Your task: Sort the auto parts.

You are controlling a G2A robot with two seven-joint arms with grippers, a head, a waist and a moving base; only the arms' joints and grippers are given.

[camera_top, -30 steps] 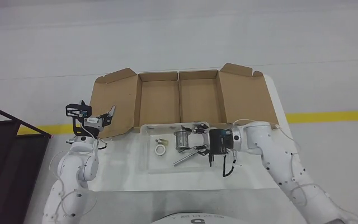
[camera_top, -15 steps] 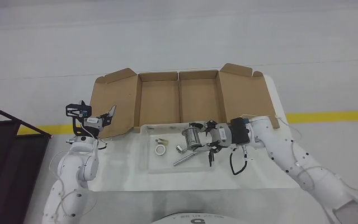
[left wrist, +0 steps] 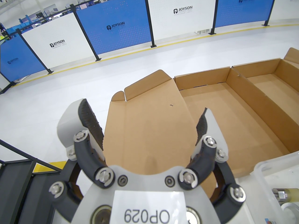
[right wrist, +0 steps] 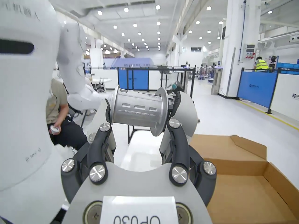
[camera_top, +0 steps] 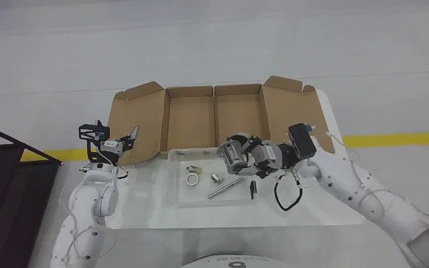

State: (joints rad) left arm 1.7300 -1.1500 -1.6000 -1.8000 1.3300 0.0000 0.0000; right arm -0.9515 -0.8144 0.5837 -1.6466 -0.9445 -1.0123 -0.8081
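Lifted off clear tray [camera_top: 194, 198]: ribbed metal spool [right wrist: 137, 114], clamped in right gripper [right wrist: 142, 106] | left gripper [left wrist: 144, 113] agape, empty.

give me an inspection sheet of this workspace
surface: white table, holding a clear tray and an open cardboard box, both compartments empty
job's things: metal cylinder held in the air by the box; ring, rod, nut in the tray
clutter: small black object at the tray's right edge
pincers: right pincer shut on the metal cylinder; left pincer open, empty
cables: black cable loops near the right pincer
surroundings: yellow floor line, black rack
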